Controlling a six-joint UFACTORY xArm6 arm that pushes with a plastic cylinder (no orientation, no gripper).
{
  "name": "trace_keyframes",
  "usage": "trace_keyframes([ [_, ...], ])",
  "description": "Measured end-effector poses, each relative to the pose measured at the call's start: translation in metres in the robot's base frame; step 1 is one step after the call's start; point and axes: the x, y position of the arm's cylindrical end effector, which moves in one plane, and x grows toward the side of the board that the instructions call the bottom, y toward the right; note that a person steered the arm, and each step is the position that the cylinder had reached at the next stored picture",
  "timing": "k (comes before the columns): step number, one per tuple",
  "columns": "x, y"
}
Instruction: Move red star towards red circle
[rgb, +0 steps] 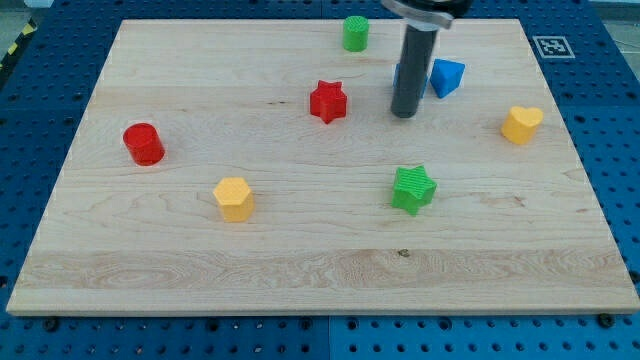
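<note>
The red star (328, 101) lies on the wooden board (300, 260), a little above the middle. The red circle (144, 143) stands at the view's left, lower than the star. My tip (404, 114) rests on the board to the right of the red star, with a gap between them. The dark rod rises from it toward the view's top.
A green cylinder (355, 32) is at the top. A blue block (445, 77) sits just right of the rod, with another blue piece partly hidden behind the rod. A yellow heart (521, 124) is at the right, a green star (413, 189) lower middle, a yellow hexagon (234, 198) lower left.
</note>
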Motion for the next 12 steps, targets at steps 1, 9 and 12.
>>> trace_keyframes([
  [1, -0.012, -0.015],
  [9, -0.033, 0.011],
  [12, -0.028, -0.049],
])
